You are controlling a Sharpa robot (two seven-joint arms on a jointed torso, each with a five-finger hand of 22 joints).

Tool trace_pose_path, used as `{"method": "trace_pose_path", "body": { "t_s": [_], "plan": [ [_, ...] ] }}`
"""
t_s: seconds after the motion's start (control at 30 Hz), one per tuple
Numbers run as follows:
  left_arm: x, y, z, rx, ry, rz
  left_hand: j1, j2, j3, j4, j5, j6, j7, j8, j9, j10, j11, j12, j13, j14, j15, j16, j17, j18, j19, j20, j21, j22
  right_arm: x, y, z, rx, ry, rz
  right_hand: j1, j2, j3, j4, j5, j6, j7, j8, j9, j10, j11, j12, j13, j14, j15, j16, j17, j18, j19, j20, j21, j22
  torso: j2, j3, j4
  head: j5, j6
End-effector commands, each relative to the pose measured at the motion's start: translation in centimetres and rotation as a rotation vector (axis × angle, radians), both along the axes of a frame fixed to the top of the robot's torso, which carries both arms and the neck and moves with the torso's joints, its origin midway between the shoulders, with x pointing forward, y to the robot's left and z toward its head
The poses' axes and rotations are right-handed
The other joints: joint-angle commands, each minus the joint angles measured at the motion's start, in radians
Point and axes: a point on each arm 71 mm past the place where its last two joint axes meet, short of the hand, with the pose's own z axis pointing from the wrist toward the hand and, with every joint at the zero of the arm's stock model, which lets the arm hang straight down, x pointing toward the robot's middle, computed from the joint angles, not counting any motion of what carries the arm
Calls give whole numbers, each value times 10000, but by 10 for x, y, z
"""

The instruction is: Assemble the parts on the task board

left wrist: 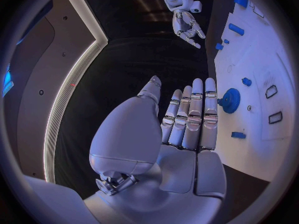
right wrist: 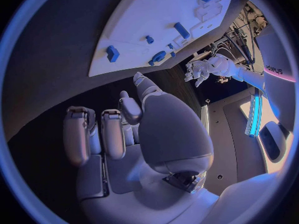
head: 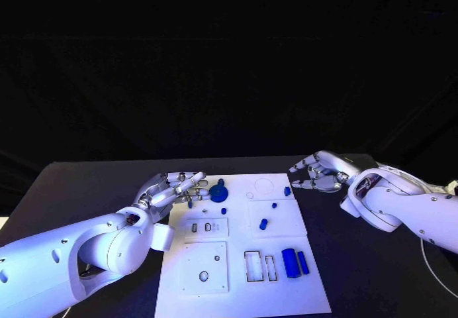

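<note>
1. Left hand [head: 175, 189]: at the board's left edge, far end, fingers straight and side by side, holding nothing; tips just beside the gear.
2. Task board [head: 286, 291]: white plate, mid-table, flat. Looks rigid; you shouldn't need to steady it, by my read.
3. Blue gear [head: 218, 194]: far-left area of board, lying flat. Prob. light, stiff plastic, toothed rim gives grip. Take it by the rim, thumb vs. fingers; flat pose means little edge to get under, so expect a slip risk.
4. Small blue pegs [head: 263, 224]: several, mid-board, apart from each other. Tiny, light, likely to roll or tip; pinch only.
5. Blue blocks [head: 290, 254]: two long pieces, near-right corner, beside the open slots [head: 254, 265]. Stiff, easy side grip.
6. Right hand [head: 320, 176]: off the board's far-right corner, over the black table [head: 77, 185], fingers curled loosely, nothing in them.
7. Obstructions: none between left hand and gear; the pegs nearby could get knocked if you sweep across.
</note>
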Motion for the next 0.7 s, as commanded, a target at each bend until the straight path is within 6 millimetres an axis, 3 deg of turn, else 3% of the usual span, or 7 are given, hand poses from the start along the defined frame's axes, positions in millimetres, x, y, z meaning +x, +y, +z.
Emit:
{"method": "trace_pose_path", "body": {
  "t_s": [0.03, 0.07, 0.1, 0.13, 0.27, 0.33, 0.7],
  "plan": [
    [-1, -3, 1, -151, -101, -270, 19, 118, 2, -77, -63, -28, 59, -68, -14, -33, 49, -57, -7, 47, 52, -42, 9, 125, 55, 33, -61, -15, 1, -4, -8, 10, 272, 394, 17, -103, -14, -58, 27, -33, 15, -48, -14, -85, 18, -67, -28, 646, 65, 42, 585, -50, 40, 4, 52, 501, -8, 54, -21, -21, -17],
    [-1, -3, 0, -152, -97, -273, 19, 118, 2, -77, -63, -28, 59, -68, -14, -33, 49, -57, -7, 47, 52, -42, 9, 125, 55, 33, -61, -15, 2, -6, -11, -42, 337, 343, 18, -104, -17, -59, 25, -37, 16, -50, -15, -88, 19, -70, -30, 645, 65, 41, 584, -50, 40, 4, 52, 501, -5, 66, -21, -13, -10],
    [0, -3, 0, -154, -91, -279, 19, 118, 2, -77, -63, -28, 59, -68, -14, -33, 49, -57, -7, 47, 52, -42, 9, 125, 55, 33, -61, -15, 3, -8, -15, -111, 449, 286, 20, -111, -33, -65, 7, -66, 22, -58, -21, -105, 24, -99, -50, 643, 69, 37, 578, -46, 27, 7, 45, 484, -5, 43, -12, -8, -16],
    [0, -3, 0, -155, -87, -281, 19, 118, 2, -77, -63, -28, 59, -68, -14, -33, 49, -57, -7, 47, 52, -42, 9, 125, 55, 33, -61, -15, 3, -9, -19, -145, 524, 261, 25, -113, -42, -70, -6, -83, 26, -62, -24, -117, 27, -119, -64, 642, 72, 34, 574, -43, 18, 9, 39, 472, -5, 43, -11, -8, -14],
    [0, -4, -1, -157, -79, -286, 19, 118, 2, -77, -63, -28, 59, -68, -14, -33, 49, -57, -7, 47, 52, -42, 9, 125, 55, 33, -61, -15, 6, -8, -28, -261, 714, 199, 30, -113, -49, -75, -19, -101, 29, -65, -27, -136, 30, -151, -88, 638, 74, 26, 559, -39, 5, 11, 32, 455, 6, 57, -1, -7, 11],
    [0, -4, -1, -157, -75, -287, 19, 118, 2, -77, -63, -28, 59, -68, -14, -33, 49, -57, -7, 47, 52, -42, 9, 125, 55, 33, -61, -15, 7, -7, -31, -325, 750, 144, 43, -103, -52, -82, -36, -126, 34, -69, -30, -155, 35, -181, -109, 635, 78, 21, 551, -34, -11, 14, 22, 431, 12, 83, 2, 7, -9],
    [1, -5, -2, -156, -51, -299, 19, 118, 2, -77, -63, -28, 59, -68, -14, -33, 49, -57, -7, 47, 52, -42, 9, 125, 55, 33, -61, -15, 16, -2, -40, -584, 848, -146, 125, -67, -68, -143, -175, -168, 42, -53, -30, -154, 44, -173, -90, 632, 88, 15, 550, -31, -21, 25, 15, 422, 16, 90, 25, 43, -34]
  ]
}}
